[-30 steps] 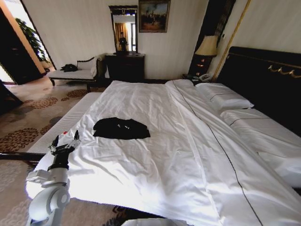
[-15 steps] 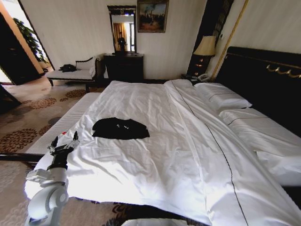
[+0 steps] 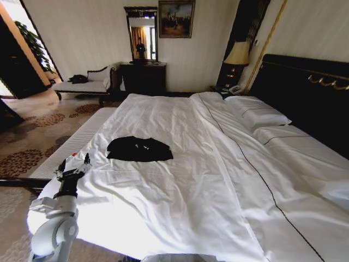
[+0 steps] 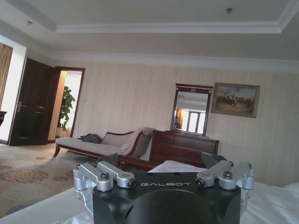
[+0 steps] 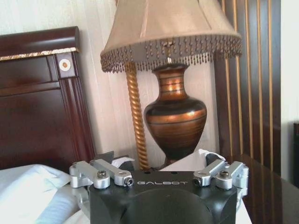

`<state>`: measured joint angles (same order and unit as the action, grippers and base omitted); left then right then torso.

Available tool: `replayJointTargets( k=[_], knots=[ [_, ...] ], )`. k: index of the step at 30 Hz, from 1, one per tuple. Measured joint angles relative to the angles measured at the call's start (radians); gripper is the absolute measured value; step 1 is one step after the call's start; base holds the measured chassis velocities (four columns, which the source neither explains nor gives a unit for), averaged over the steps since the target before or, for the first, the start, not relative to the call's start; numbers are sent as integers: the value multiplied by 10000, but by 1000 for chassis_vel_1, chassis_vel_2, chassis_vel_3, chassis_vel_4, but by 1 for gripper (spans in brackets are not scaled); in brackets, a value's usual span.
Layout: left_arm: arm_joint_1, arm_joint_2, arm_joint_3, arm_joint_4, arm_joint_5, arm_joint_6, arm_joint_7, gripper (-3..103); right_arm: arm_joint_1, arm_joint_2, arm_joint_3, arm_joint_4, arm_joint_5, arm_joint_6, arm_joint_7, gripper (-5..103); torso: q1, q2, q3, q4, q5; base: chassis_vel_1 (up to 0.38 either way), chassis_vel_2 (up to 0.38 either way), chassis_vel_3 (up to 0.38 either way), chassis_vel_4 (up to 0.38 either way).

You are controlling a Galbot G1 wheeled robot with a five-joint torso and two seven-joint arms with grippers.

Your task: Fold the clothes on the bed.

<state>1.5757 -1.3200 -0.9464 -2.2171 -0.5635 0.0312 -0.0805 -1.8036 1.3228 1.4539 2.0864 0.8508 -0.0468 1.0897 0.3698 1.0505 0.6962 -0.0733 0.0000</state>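
The black T-shirt (image 3: pixel 139 148) lies flat and spread on the white duvet of the bed (image 3: pixel 218 180), on the robot's left half and well short of the pillows (image 3: pixel 256 113) by the dark headboard (image 3: pixel 305 93). The left gripper (image 3: pixel 72 166) is raised over the near left corner of the bed — away from the shirt, touching nothing, its fingers spread open and empty. In the right wrist view the right gripper (image 5: pixel 159 161) likewise has its fingers parted and holds nothing, facing a bronze lamp (image 5: pixel 174 70) beside the headboard. Beyond the bed stand a white-cushioned bench (image 3: pixel 87 83) and a dark dresser (image 3: pixel 144 77) under a mirror (image 3: pixel 143 35).
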Motion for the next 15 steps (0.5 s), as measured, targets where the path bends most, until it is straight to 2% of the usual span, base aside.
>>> replayJointTargets(
  k=[1, 4, 6, 8, 9, 15],
  knots=[
    [31, 23, -33, -27, -5, 2, 0, 100, -41, 11, 35, 101, -6, -103, 79, 98, 0, 0, 0, 0, -1, 0, 0, 0, 0],
    [80, 56, -91, -77, -17, 2, 0, 100, -63, 11, 67, 157, -80, -265, 259, 100, 0, 1, 0, 0, 0, 0, 0, 0, 0],
    [154, 92, -179, -144, -50, 2, 0, 100, -1, -82, 135, 79, -615, -845, 1199, 100, 0, 0, 0, 2, 2, 0, 0, 0, 0],
    [166, 95, -191, -157, -53, 1, 0, 100, 11, -109, 164, 53, -720, -982, 1427, 100, 0, 0, 0, 3, 0, 0, 0, 0, 0],
    [214, 97, -215, -198, -55, -2, 0, 100, -13, -176, 367, 34, -878, -1305, 1954, 100, 0, 0, 0, -1, -3, 0, 0, 0, 0],
    [262, 21, -181, -256, -4, -8, 0, 100, -358, -215, 867, 365, -429, -1532, 2137, 100, -1, 1, -1, -1, -1, 0, 0, 0, 0]
  ],
)
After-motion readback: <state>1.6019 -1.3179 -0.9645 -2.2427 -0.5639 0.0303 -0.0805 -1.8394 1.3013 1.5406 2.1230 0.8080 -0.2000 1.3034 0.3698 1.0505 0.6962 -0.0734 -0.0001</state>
